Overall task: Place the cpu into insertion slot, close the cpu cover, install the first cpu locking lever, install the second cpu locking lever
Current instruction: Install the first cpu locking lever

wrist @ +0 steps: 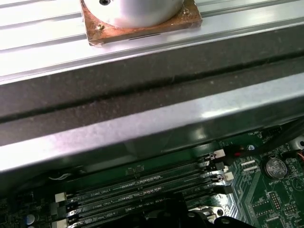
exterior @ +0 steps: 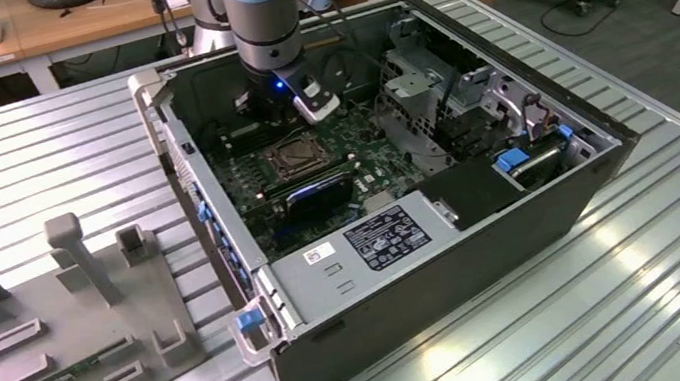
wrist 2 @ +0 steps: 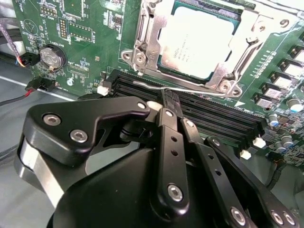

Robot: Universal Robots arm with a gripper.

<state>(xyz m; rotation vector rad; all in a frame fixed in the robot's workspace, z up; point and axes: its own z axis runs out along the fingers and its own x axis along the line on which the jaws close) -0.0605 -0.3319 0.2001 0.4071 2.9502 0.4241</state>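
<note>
Ribbed aluminium table (exterior: 670, 232) carries a grey fixture tray (exterior: 68, 352) at the exterior view's left, then the open computer case (exterior: 459, 264), the arm reaching in near the insertion slot (exterior: 288, 160). In the second wrist view the cpu (wrist 2: 199, 45) sits seated, the cpu cover (wrist 2: 147, 38) down around it. The gripper (wrist 2: 168, 99) has its fingers pressed together, gripping nothing, tip beside a wire locking lever (wrist 2: 190, 88) — a slip could let the lever spring up, or gouge the memory slots (wrist 2: 213, 114).

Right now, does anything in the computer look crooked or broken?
Nothing stands out. The cpu lies flat and square, framed by the cpu cover, which looks down over it. No damage shows.
</note>
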